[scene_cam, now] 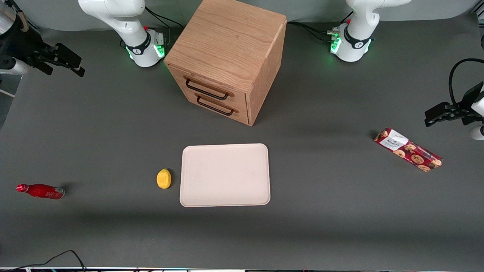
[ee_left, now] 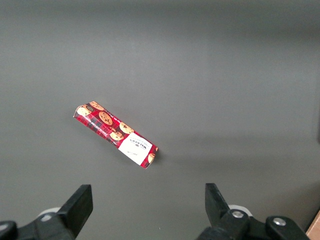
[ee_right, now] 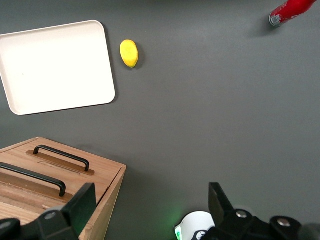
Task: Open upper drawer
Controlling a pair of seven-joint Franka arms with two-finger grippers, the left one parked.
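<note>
Oak upper drawer (scene_cam: 206, 87) sits shut, flush in cabinet (scene_cam: 230, 41) at table (scene_cam: 321, 113) centre, farther from the front camera than the tray; its face looks toward front cam, angled a bit toward working arm's end, long axis running w/ the thin black bar handle (scene_cam: 206, 93) across the face. Going across: red bottle (scene_cam: 41, 191) lies on its side near working arm's end; gripper (scene_cam: 77, 68) hangs above table there, well apart from cabinet, fingers spread open, holding nothing; yellow lemon (scene_cam: 163, 178) just beside cream tray (scene_cam: 225, 175); lower drawer (scene_cam: 217, 105) below upper one; cookie pack (scene_cam: 408, 149) toward parked arm's end. Nothing in front of drawer face.
</note>
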